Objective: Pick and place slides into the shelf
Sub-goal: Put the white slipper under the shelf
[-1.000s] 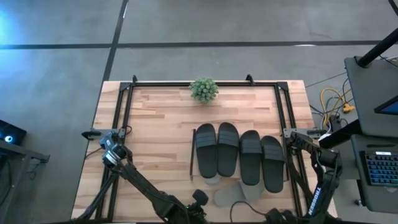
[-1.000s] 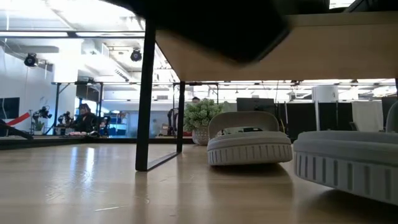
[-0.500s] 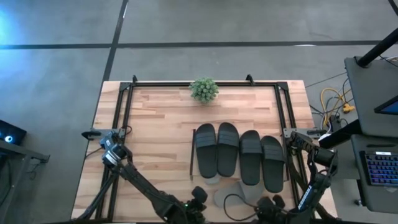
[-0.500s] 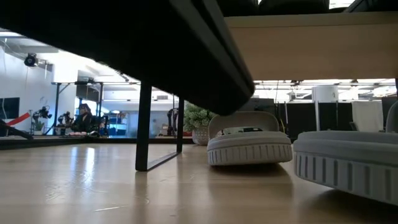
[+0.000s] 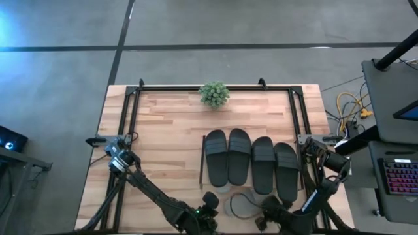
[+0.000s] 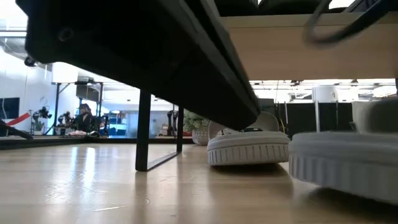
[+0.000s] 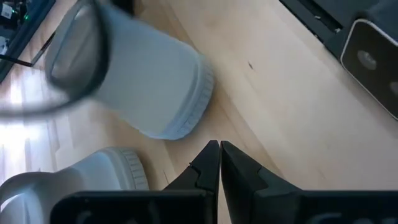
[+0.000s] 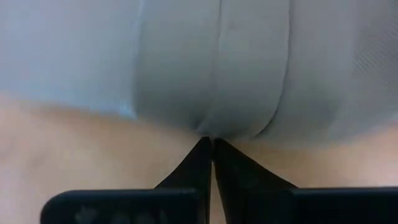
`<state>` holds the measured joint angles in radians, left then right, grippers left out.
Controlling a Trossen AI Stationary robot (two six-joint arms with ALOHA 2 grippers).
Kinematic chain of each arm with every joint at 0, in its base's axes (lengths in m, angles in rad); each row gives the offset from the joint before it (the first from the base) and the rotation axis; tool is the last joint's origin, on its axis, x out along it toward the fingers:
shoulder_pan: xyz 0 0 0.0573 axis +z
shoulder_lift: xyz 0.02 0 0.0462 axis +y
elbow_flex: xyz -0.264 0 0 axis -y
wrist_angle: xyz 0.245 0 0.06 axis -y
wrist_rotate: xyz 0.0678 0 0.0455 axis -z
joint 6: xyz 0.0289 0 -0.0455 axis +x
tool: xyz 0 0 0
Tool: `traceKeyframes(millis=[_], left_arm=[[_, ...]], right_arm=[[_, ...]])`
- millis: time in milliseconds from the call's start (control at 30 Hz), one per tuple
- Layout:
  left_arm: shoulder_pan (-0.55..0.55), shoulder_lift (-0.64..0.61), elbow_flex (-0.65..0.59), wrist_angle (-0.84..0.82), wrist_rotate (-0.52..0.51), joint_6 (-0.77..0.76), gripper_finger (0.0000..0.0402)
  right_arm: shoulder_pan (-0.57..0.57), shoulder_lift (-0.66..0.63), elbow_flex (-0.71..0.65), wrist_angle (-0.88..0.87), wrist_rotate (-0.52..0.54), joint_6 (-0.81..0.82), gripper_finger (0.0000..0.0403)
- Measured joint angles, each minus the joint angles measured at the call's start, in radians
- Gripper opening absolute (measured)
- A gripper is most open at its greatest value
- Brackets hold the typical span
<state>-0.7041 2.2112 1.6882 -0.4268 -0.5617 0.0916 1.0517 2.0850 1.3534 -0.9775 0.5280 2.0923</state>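
Four black slides [image 5: 251, 162] lie side by side on the shelf [image 5: 202, 163], whose wood top board [image 6: 323, 50] shows from below in the low view. Two light grey slides rest on the table near its near edge: one [image 5: 222, 189] [image 6: 249, 149] partly under the shelf, the other [image 5: 243, 205] [image 6: 345, 165] [image 8: 211, 62] just in front of it. My right gripper [image 5: 268, 206] [image 8: 211, 144] is shut at this second slide's right side. My left gripper [image 5: 209, 199] [image 7: 219, 149] is shut and empty above the table, beside both grey slides [image 7: 146, 87]. My right gripper has its shut fingertips [image 8: 204, 152] at the near edge of the grey slide's smooth seamed surface [image 8: 208, 127], which draws in toward them. The fingers come steeply down from the table's right side. Whether they pinch the rubber or only press it I cannot tell.
A small potted plant [image 5: 214, 93] stands at the table's far edge. A larger black tube frame [image 5: 130, 117] runs around the table top; the shelf's leg [image 6: 144, 130] stands on the table. Bare wood lies on the table's left half [image 5: 163, 150].
My right gripper has gone toward the table's left edge along the near edge, up to the grey slide. In the low view this slide has shifted and its right part now stands higher. A dark arm has come lower across the low view's top.
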Motion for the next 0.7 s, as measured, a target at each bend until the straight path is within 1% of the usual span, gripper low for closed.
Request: traceKeyframes(millis=[100,200,333,400,500,700], left_arm=[[0.003,0.0,0.0,0.0,0.002,0.0,0.0],[0.006,0.0,0.0,0.0,0.002,-0.001,0.0],[0.011,0.0,0.0,-0.001,0.002,-0.002,0.0],[0.015,0.0,-0.003,0.001,0.003,-0.002,0.0],[0.023,0.0,-0.007,-0.001,0.003,-0.002,0.0],[0.043,0.001,-0.009,0.007,0.008,-0.001,0.0]], right_arm=[[-0.021,0.003,-0.002,-0.056,0.037,0.001,0.0013],[-0.031,0.003,-0.002,-0.046,0.066,0.001,0.0013],[-0.03,0.003,0.014,-0.037,0.137,0.0,0.0013],[-0.031,0.003,0.024,-0.038,0.135,-0.004,0.0013],[-0.026,0.003,0.047,-0.036,0.103,-0.025,0.0013],[0.01,0.003,0.117,-0.036,0.103,-0.084,0.0013]])
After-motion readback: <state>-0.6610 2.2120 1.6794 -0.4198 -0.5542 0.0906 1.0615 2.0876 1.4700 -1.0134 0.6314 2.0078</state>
